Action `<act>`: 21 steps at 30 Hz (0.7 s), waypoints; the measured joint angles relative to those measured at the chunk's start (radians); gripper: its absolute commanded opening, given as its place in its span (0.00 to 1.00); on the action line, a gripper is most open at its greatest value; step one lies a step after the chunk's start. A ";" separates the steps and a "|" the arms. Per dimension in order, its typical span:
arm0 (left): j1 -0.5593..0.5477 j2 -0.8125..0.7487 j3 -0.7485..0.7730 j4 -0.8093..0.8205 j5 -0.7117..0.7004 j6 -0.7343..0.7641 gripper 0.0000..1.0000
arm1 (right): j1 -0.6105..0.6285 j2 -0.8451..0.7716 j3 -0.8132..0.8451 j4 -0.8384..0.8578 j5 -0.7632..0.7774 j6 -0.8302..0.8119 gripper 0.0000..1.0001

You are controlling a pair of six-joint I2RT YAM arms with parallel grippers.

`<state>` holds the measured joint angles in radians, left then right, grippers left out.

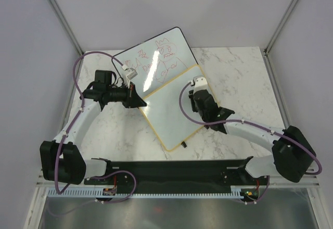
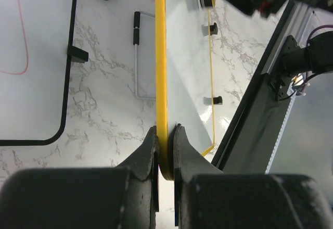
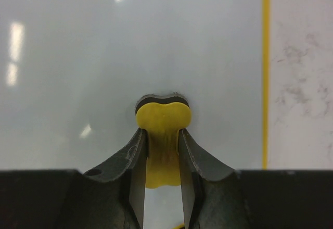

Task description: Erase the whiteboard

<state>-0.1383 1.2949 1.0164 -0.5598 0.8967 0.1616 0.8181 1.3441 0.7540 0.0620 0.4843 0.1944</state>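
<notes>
Two grips: left gripper (image 2: 165,135) clamped on the whiteboard (image 1: 169,117) frame — best hold, as the panel looks light, stiff, slick; right gripper (image 3: 163,134) pinches the eraser (image 3: 163,115) against its surface.

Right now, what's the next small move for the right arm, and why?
Probably drag the eraser sideways across the whiteboard. The right tool is shut on it with its black pad seemingly against the surface, and the left tool clamps the yellow frame, steadying the board. No ink shows near the eraser.
</notes>
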 measured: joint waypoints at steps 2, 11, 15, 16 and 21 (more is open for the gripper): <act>-0.004 -0.002 0.000 0.005 0.004 0.000 0.02 | -0.093 0.024 0.065 -0.018 -0.017 -0.038 0.00; -0.007 -0.006 0.000 -0.007 -0.022 -0.002 0.02 | -0.151 0.222 0.356 -0.034 -0.035 -0.158 0.00; -0.007 -0.006 0.000 -0.016 -0.023 -0.001 0.02 | -0.098 0.186 0.286 0.007 -0.032 -0.166 0.00; -0.007 -0.006 0.000 -0.017 -0.024 -0.001 0.02 | -0.062 0.168 0.256 0.014 -0.029 -0.167 0.00; -0.008 -0.006 0.000 -0.010 -0.015 -0.001 0.02 | 0.274 0.052 0.019 0.058 -0.128 -0.146 0.00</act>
<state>-0.1459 1.2888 1.0164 -0.5701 0.8818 0.1608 1.0916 1.3960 0.7727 0.1196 0.3561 0.0486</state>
